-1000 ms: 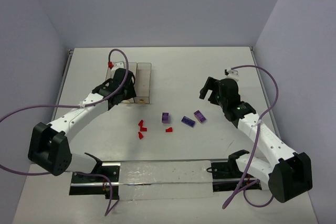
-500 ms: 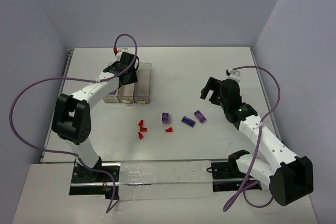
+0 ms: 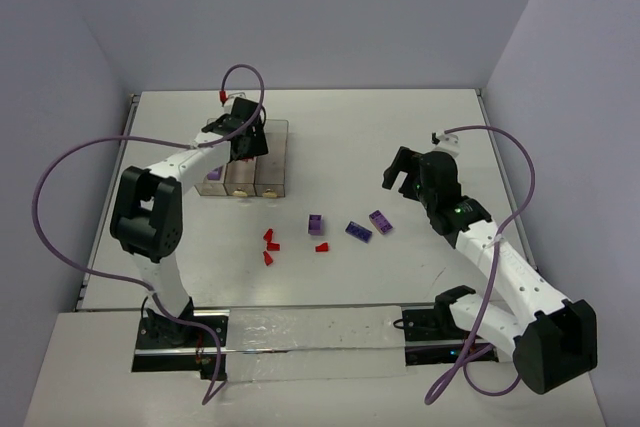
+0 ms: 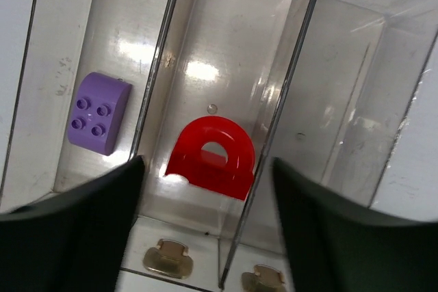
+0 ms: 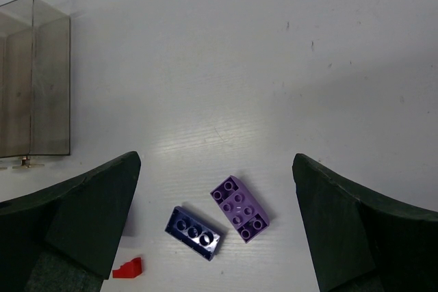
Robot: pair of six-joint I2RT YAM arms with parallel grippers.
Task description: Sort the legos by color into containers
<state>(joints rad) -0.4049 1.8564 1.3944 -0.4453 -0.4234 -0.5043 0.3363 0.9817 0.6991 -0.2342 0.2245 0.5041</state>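
A white table (image 3: 380, 137) fills the scene, its matte top faintly scuffed, and a thin grey strip (image 3: 116, 162) runs along its left edge. Plain pale lilac walls close it in: one at the far side (image 3: 300, 17), one on the left (image 3: 50, 127) and one on the right (image 3: 590, 97). Across the near edge lies a glossy pale panel (image 3: 310, 332), possibly clear plastic over a dark rail.

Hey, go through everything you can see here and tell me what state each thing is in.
left gripper: open, over the middle bin.
right gripper: open, empty, above the table.
containers: upright, open-topped.
red arch piece: lying in the middle bin, not gripped.
purple rounded brick: studs up, in the left bin.
loose purple and dark blue bricks: three, unsorted on the table.
loose red bits: four, unsorted on the table.
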